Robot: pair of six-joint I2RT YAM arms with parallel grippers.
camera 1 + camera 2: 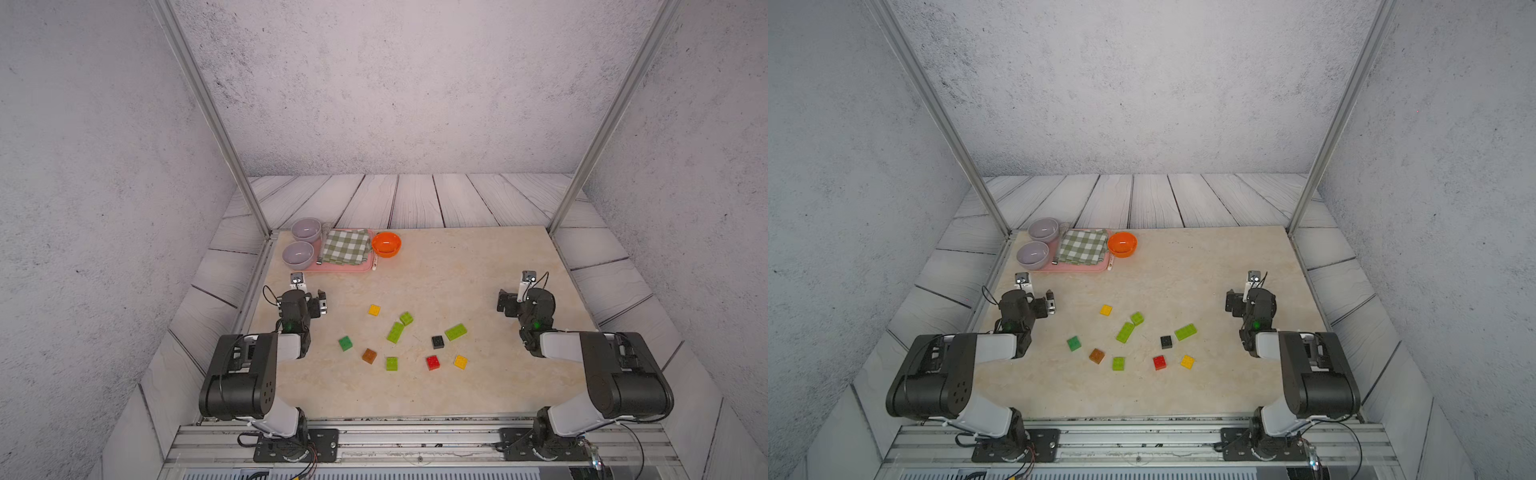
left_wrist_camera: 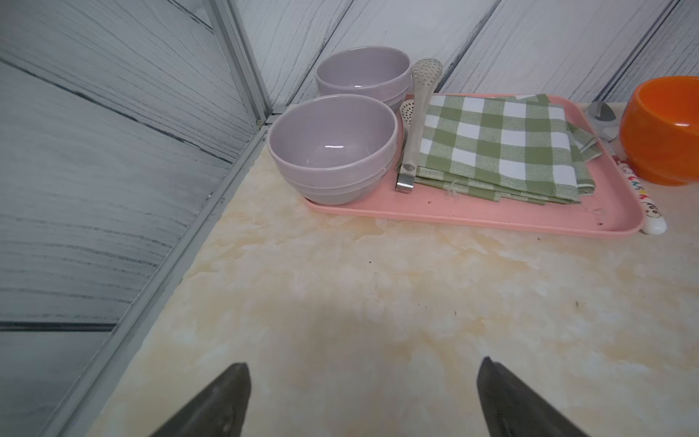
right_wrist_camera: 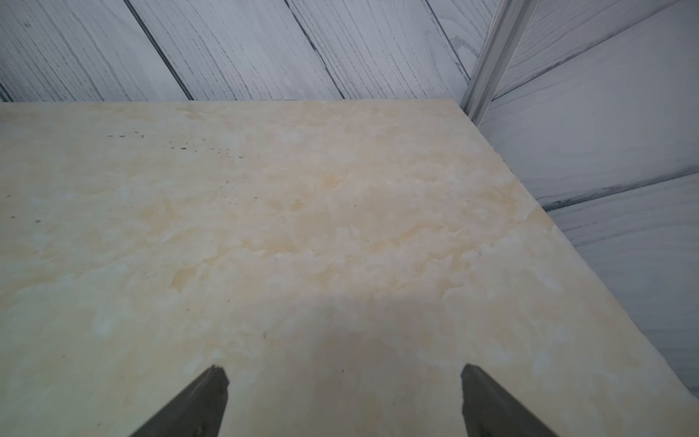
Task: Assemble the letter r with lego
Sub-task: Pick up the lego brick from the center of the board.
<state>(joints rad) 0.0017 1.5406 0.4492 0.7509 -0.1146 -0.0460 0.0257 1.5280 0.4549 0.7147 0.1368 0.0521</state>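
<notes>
The table (image 1: 415, 395) has plenty of bare room, so space is no worry; reach is the likelier trouble, since both arms sit folded at the left and right edges of the frame, well apart from the lego (image 1: 1118, 363), which lies loose and unjoined in the lower middle of both top views. The left gripper (image 2: 363, 369) stands wide and empty over bare table, near the pink tray (image 2: 472, 217); a careless swing could knock the tray, the lilac bowls (image 2: 333, 178) or the orange bowl (image 1: 386, 244) at upper left. The right gripper (image 3: 344, 372) is likewise wide and empty, with nothing near it.

The slanted long lime brick (image 1: 395, 332) lies almost against a small lime brick (image 1: 406, 318); jaws coming down there may catch both or push one askew. The second long lime brick (image 1: 456, 331) sits just beside the black brick (image 1: 437, 341); same hazard. The red brick (image 1: 433, 362) and its small neighbours look low and slick; an off-centre pinch would probably skid them.

Only the spoon handle (image 2: 643, 196) beside the tray carries coloured print; it is too small to read; no brand shows elsewhere.
</notes>
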